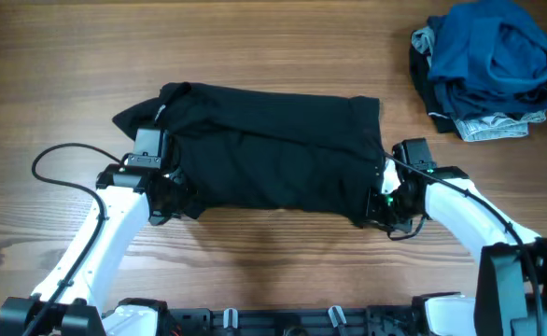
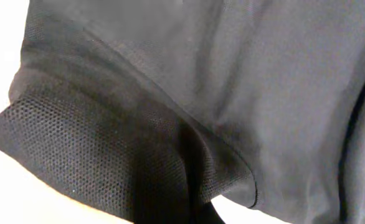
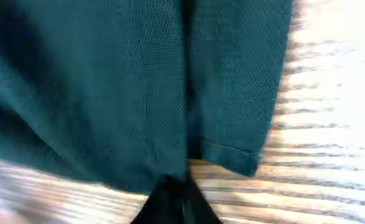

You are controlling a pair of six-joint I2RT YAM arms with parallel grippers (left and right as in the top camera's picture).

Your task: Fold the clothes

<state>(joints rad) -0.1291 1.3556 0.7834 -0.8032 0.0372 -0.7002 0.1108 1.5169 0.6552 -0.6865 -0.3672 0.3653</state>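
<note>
Clenched on the near corners of the black T-shirt (image 1: 273, 149), which lies well left of the garment pile (image 1: 488, 65), my left claw (image 1: 166, 194) and right claw (image 1: 383, 201) could lose the thin fabric if I lift unevenly.

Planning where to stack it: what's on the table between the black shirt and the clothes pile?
Only bare wooden table, seen overhead, separates the black shirt from the clothes pile.

2 arms of one build — the left arm (image 1: 96, 238) at lower left, the right arm (image 1: 460, 210) at lower right: smooth white link shells, black joints, black wrist blocks. A thin black cable (image 1: 66, 147) loops off the left one; a green light (image 1: 385, 199) glows at the right wrist.
</note>
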